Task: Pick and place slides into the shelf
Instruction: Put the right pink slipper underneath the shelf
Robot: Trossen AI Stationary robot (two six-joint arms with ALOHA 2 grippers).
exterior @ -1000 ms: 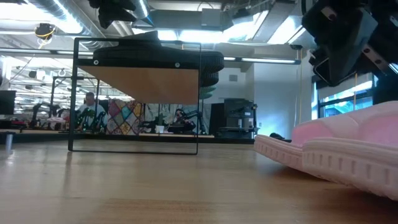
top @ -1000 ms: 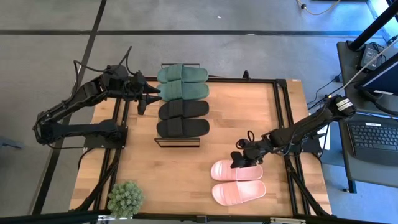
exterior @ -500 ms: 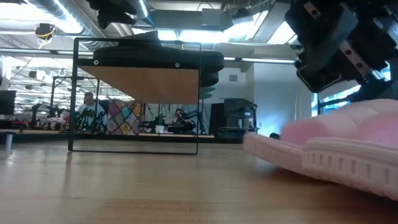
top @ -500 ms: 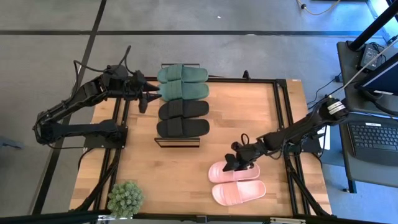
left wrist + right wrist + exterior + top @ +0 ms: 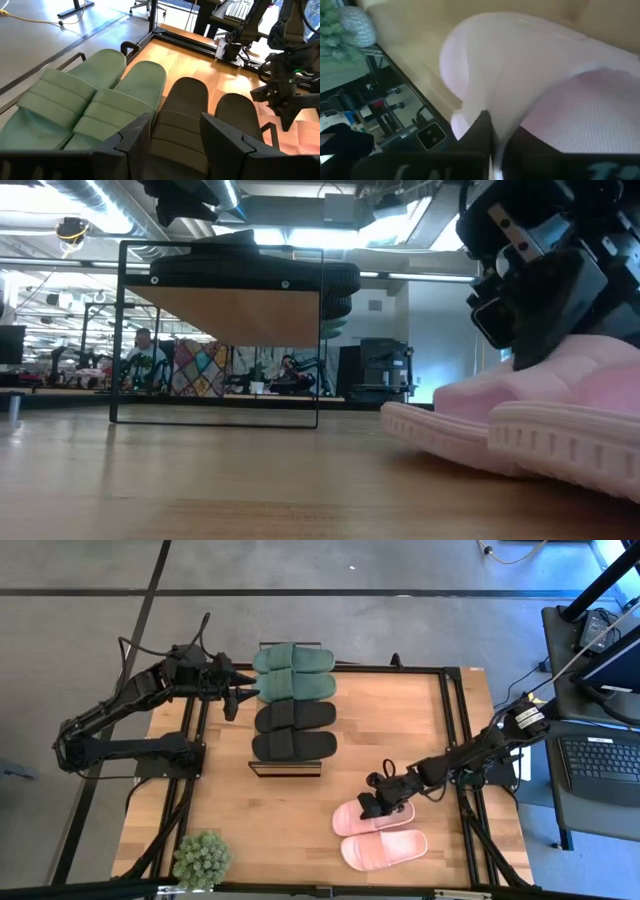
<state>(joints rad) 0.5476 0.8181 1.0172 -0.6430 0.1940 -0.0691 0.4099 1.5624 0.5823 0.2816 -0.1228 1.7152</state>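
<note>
Two green slides (image 5: 295,672) and two black slides (image 5: 294,730) lie side by side on top of the shelf (image 5: 285,771) at the table's far left. Beside the shelf's left end my left gripper (image 5: 175,142) hangs open, with nothing between its fingers. Two pale pink slides lie on the table at the near right. My right gripper (image 5: 368,806) is shut on the farther one (image 5: 388,817). The nearer pink slide (image 5: 385,848) rests flat on its sole next to it. My right gripper pinches the farther pink slide by its broad strap (image 5: 512,117), at the strap's edge, between its two shut fingers. The fingers slant down at it from the table's right side. The slide's sole (image 5: 450,442) rests on the table.
A small green potted plant (image 5: 202,860) stands at the table's near left corner. Bare wood lies between the shelf and the pink slides. Black frame rails (image 5: 455,730) run along the table's left and right sides. A desk with a keyboard (image 5: 600,765) stands beyond the right edge.
My right gripper has come down and toward the table's left onto the farther pink slide's strap, and it has shut there. That slide has slid a little toward the left edge, still flat on the table.
</note>
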